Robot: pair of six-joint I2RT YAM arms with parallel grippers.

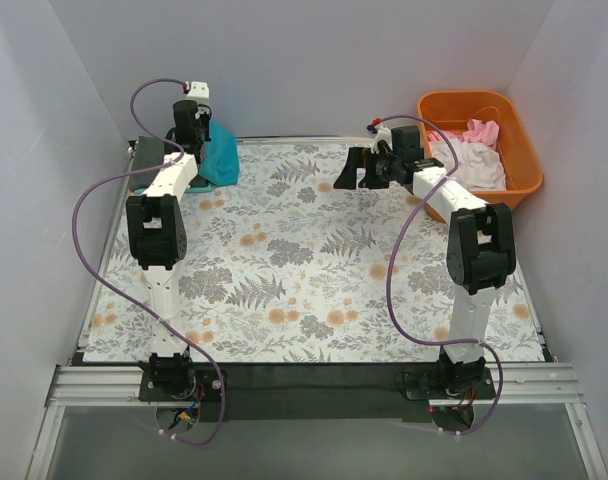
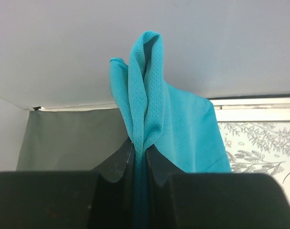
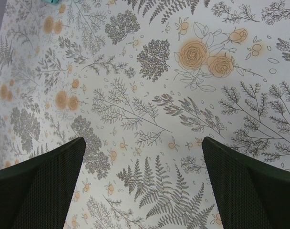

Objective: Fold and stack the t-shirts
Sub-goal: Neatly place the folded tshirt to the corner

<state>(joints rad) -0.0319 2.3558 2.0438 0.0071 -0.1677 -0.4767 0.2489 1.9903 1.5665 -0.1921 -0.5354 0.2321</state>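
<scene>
My left gripper (image 1: 191,122) is shut on a teal t-shirt (image 1: 220,155) at the far left of the table, holding it up so the cloth hangs down. In the left wrist view the teal t-shirt (image 2: 157,119) is pinched between the black fingers (image 2: 114,167) and bunches above them. A dark grey cloth (image 2: 68,138) lies flat behind it. My right gripper (image 1: 356,168) is open and empty, held over the far middle of the table; its fingers (image 3: 45,183) frame only the floral covering (image 3: 150,95). White t-shirts (image 1: 469,165) and a pink one (image 1: 481,130) lie in the tub.
An orange plastic tub (image 1: 516,150) stands at the far right corner. The floral table covering (image 1: 304,270) spans the table. Grey walls close the back and both sides. Purple cables loop off both arms.
</scene>
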